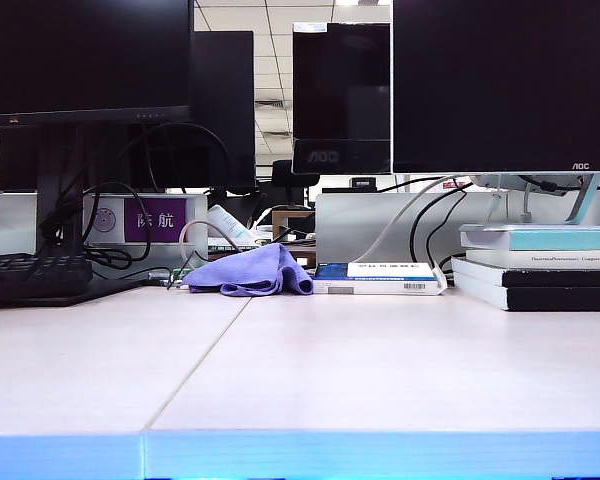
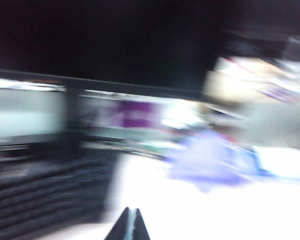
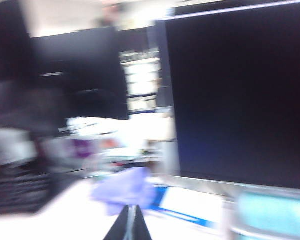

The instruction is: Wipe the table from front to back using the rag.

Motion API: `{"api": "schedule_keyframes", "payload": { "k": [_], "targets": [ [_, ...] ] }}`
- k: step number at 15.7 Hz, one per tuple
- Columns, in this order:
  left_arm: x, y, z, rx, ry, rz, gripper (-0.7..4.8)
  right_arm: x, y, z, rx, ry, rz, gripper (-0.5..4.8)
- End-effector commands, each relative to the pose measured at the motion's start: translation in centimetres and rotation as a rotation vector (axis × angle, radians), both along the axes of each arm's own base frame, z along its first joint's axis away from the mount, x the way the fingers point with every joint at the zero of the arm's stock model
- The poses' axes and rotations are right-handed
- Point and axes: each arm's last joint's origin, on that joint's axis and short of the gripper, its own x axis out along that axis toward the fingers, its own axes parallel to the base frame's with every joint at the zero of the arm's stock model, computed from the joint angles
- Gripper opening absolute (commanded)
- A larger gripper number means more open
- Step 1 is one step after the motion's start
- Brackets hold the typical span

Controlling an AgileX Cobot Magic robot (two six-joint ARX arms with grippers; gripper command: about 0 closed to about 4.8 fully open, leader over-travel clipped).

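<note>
We see the rag [image 1: 250,272] lying in a crumpled heap near the back edge of the desk [image 1: 380,370], a bit left of the middle; a keyboard [image 1: 32,277] sits at the back left and books [image 1: 540,265] at the back right; both wrist views are blurry; our left gripper [image 2: 128,225] is pinched closed and holds nothing; our right gripper [image 3: 129,224] looks closed and empty too.

The exterior view is sharp and evenly lit by ceiling panels [image 1: 270,100]; the pale bench [image 1: 380,370] glows softly with faint shadows. Both wrist views are heavily motion-blurred, the bench overexposed to white and the monitors [image 3: 240,95] dark.
</note>
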Motion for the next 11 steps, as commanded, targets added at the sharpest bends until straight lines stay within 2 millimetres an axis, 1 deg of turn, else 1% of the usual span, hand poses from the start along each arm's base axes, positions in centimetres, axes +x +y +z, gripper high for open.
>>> {"api": "schedule_keyframes", "payload": {
  "k": [1, 2, 3, 4, 5, 7, 8, 10, 11],
  "targets": [
    [1.5, -2.7, 1.7, 0.006, -0.009, -0.128, -0.05, 2.0, 2.7, 0.5, -0.011, 0.040, 0.158, -0.01],
    [1.7, -3.3, 2.0, 0.005, -0.012, -0.154, -0.05, 2.5, 3.6, 0.3, -0.023, 0.056, 0.186, -0.01],
    [1.9, -4.0, 2.4, 0.004, -0.015, -0.184, -0.05, 3.1, 5.3, -0.2, -0.037, 0.089, 0.231, -0.01],
    [2.1, -4.1, 2.4, 0.002, -0.008, -0.208, -0.05, 3.4, 7.1, -0.8, -0.074, 0.112, 0.275, -0.01],
    [2.3, -4.2, 2.2, 0.001, 0.006, -0.235, -0.05, 3.4, 8.5, -1.2, -0.134, 0.108, 0.307, -0.01],
    [2.5, -4.3, 1.8, 0.008, 0.038, -0.241, -0.05, 3.2, 10.6, -1.9, -0.202, 0.108, 0.380, -0.01],
    [2.7, -4.4, 1.7, 0.008, 0.043, -0.244, -0.05, 3.2, 11.2, -2.1, -0.211, 0.119, 0.383, -0.01],
    [2.7, -4.4, 1.7, 0.008, 0.044, -0.244, -0.05, 3.3, 11.7, -2.4, -0.220, 0.131, 0.377, -0.01],
    [3.0, -4.6, 1.5, 0.010, 0.047, -0.273, -0.06, 3.8, 12.4, -2.8, -0.227, 0.143, 0.389, -0.01]
  ]
}}
